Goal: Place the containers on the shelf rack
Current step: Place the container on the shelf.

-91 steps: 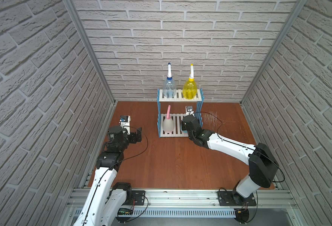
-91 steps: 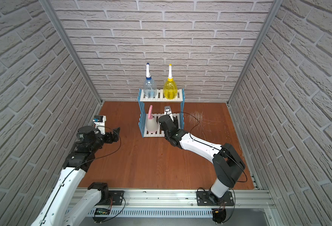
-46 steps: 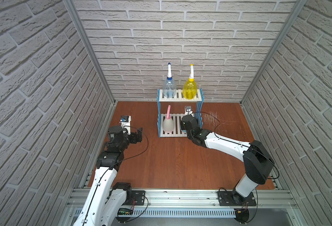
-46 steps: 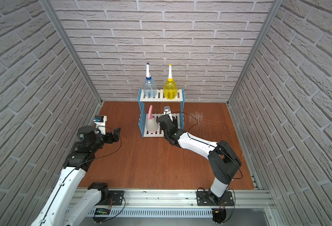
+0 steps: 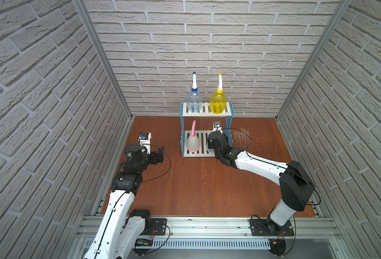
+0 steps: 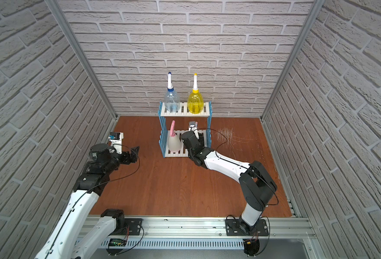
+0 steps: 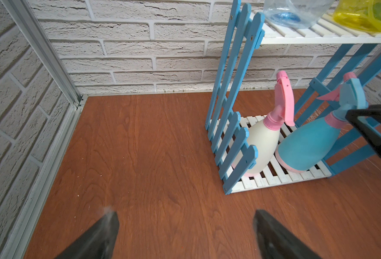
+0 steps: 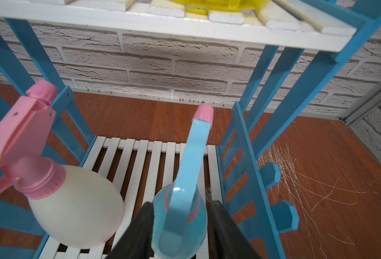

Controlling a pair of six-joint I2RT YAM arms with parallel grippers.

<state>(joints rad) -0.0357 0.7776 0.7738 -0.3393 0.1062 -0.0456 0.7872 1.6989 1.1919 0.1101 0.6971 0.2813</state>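
Observation:
The shelf rack (image 5: 206, 112) stands at the back wall. On its top shelf are the clear bottle (image 5: 194, 101) and the yellow bottle (image 5: 217, 102). The lower shelf holds the cream-white bottle (image 5: 193, 143) and, beside it, the light blue bottle (image 8: 178, 224), which leans a little in the left wrist view (image 7: 308, 143). My right gripper (image 8: 182, 204) reaches into the lower tier with its jaws on either side of the light blue bottle's neck. One finger is against the bottle and a narrow gap shows at the other. My left gripper (image 5: 161, 154) hangs wide open and empty left of the rack.
The rack's blue side slats (image 8: 241, 157) run close beside my right gripper, and the top shelf (image 8: 162, 24) lies just above it. Pale scratches (image 5: 243, 134) mark the wooden table right of the rack. Brick walls enclose three sides, and a metal rail (image 5: 207, 224) runs along the front.
My right gripper's jaws have parted from the light blue bottle, which now stands on the lower shelf. The right arm shifted slightly. The left arm has not moved.

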